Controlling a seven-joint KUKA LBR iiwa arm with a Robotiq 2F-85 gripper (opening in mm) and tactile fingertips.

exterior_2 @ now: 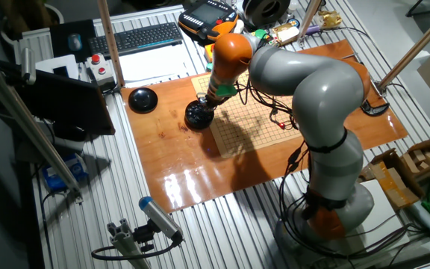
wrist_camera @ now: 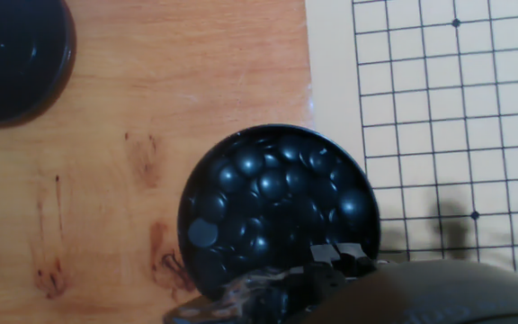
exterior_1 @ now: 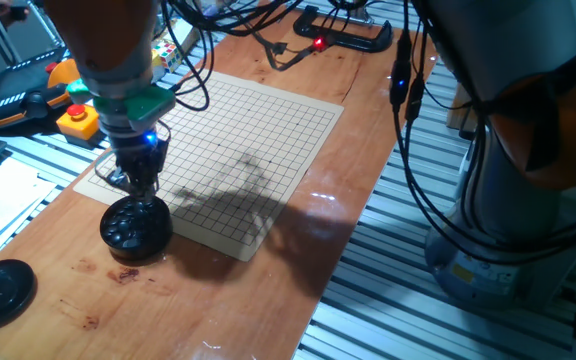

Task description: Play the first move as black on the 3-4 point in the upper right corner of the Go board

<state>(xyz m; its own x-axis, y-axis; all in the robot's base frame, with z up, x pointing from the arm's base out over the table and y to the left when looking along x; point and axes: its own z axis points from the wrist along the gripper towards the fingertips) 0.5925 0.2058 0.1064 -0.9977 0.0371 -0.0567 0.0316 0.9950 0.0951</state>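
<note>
Gripper (wrist_camera: 331,261) over stone bowl (wrist_camera: 277,211) — grip unclear.

Over the bowl at the board's edge

My gripper (exterior_2: 202,104) hangs right above the black bowl (exterior_2: 197,115), just beside the Go board (exterior_2: 263,119) on the wooden table (exterior_2: 192,168); the black lid (exterior_2: 142,99) lies apart, toward the keyboard (exterior_2: 136,37).

A robotics lab: slotted aluminium-profile bench (exterior_2: 200,217), teach pendant (exterior_2: 207,16), keyboard (exterior_2: 136,37), trailing cables (exterior_1: 438,190).
</note>
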